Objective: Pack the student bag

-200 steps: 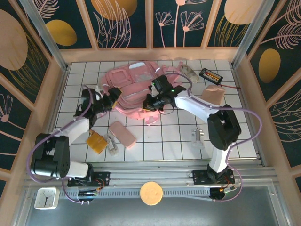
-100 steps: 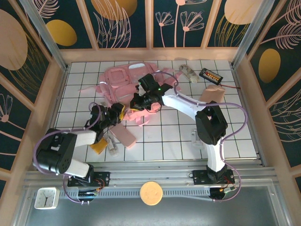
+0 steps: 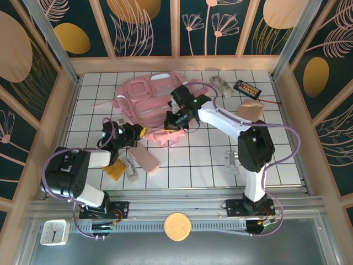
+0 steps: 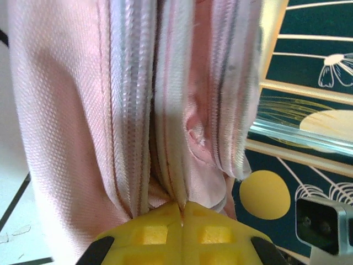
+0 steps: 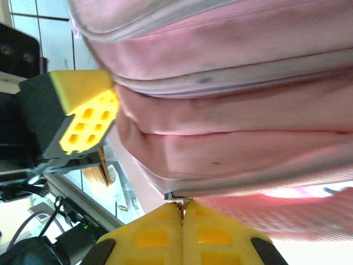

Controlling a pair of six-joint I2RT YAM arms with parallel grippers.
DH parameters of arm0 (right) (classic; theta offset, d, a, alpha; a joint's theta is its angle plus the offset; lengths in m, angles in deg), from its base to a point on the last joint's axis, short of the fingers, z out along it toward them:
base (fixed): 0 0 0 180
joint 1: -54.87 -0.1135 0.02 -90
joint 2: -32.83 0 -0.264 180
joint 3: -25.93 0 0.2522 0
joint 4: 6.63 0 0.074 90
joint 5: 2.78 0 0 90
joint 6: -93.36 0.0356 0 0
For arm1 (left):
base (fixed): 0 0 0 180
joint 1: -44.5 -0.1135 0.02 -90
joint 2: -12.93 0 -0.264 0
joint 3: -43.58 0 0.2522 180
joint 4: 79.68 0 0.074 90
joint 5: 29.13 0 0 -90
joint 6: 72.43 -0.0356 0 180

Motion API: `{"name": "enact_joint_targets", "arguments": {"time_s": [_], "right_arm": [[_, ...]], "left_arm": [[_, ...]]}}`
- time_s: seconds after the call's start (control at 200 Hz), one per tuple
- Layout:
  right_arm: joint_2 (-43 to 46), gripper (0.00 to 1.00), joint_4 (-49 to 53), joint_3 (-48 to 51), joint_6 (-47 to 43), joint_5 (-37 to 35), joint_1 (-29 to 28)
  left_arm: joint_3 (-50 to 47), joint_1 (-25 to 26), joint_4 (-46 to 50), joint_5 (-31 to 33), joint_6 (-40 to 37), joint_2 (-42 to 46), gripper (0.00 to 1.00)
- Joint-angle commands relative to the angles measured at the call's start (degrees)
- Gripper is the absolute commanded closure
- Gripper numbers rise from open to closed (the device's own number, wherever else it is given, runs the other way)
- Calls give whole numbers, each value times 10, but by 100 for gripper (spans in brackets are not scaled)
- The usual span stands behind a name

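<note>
left gripper (image 3: 135,134): jaws fully closed. in the left wrist view the two yellow pads (image 4: 149,234) met with no gap, and folds of pink fabric from the student bag (image 4: 66,110) ran down into the line where the pads joined. the grip sat on the bag's near left edge. in the right wrist view one yellow waffle-patterned finger of this gripper (image 5: 83,118) lay against the side of the bag.

right gripper (image 3: 172,122): jaws fully closed. in the right wrist view the yellow pads (image 5: 149,237) were pressed together at a small pale tab on the bag's lower seam, the pink body of the bag (image 5: 248,110) lying across the frame above them. the grip sat on the bag's near edge, right of the left gripper's grip.

student bag (image 3: 149,99): positioned on the white tiled table (image 3: 276,160), in the far left-centre area, flattened, with pale strips facing up and a strap trailing out to the left.

surrounding items, top view:
- flat pink pencil case (image 3: 144,158), on the near side of the bag, just beside the left gripper.
- orange packet (image 3: 114,170) and a small clear item (image 3: 130,168), near the pencil case, under the left arm's reach.
- beige pouch (image 3: 249,111), right of the right arm, apart from the bag.
- black device with orange markings (image 3: 245,87) and a grey crumpled item (image 3: 222,84), at the far right.
- small white object (image 3: 230,160), near the right arm's base link.

the right arm reached diagonally over the table centre to the bag.
</note>
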Motion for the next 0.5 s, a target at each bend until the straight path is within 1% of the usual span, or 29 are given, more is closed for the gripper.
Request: {"name": "enact_joint_targets", "arguments": {"time_s": [0.0, 0.11, 0.17, 0.23, 0.33, 0.355, 0.395, 0.415, 0.43, 0.44, 0.455, 0.475, 0.48, 0.49], "right_arm": [[51, 100, 95, -6, -53, -16, 35], [44, 100, 116, -14, -76, -16, 46], [32, 100, 145, -13, -102, -36, 53], [30, 100, 157, 4, -120, -57, 64], [41, 100, 122, 10, -111, -19, 65], [43, 100, 108, 7, -101, -1, 64], [43, 100, 86, -2, -83, 27, 60], [41, 100, 77, -8, -75, 37, 57], [40, 100, 69, -14, -69, 45, 55], [38, 100, 64, -18, -65, 49, 54], [36, 100, 59, -24, -60, 56, 52], [33, 100, 52, -35, -54, 63, 48], [32, 100, 50, -38, -53, 65, 48], [29, 100, 47, -44, -50, 68, 47]], "left_arm": [[22, -29, 95, 28, -69, 16, 100], [26, -39, 124, 36, -85, 38, 100], [25, -59, 145, 36, -101, 54, 100], [29, -81, 167, 20, -125, 63, 100], [66, -82, 218, -20, -177, 61, 100], [70, -79, 223, -28, -178, 66, 97], [70, -71, 225, -28, -168, 81, 84], [69, -67, 228, -24, -161, 91, 65], [68, -61, 230, -22, -156, 99, 47], [68, -57, 230, -21, -151, 104, 36], [67, -52, 229, -18, -144, 111, 25], [65, -42, 226, -16, -132, 119, 7], [65, -40, 225, -15, -128, 121, 4], [64, -36, 223, -15, -121, 124, 2]]}}
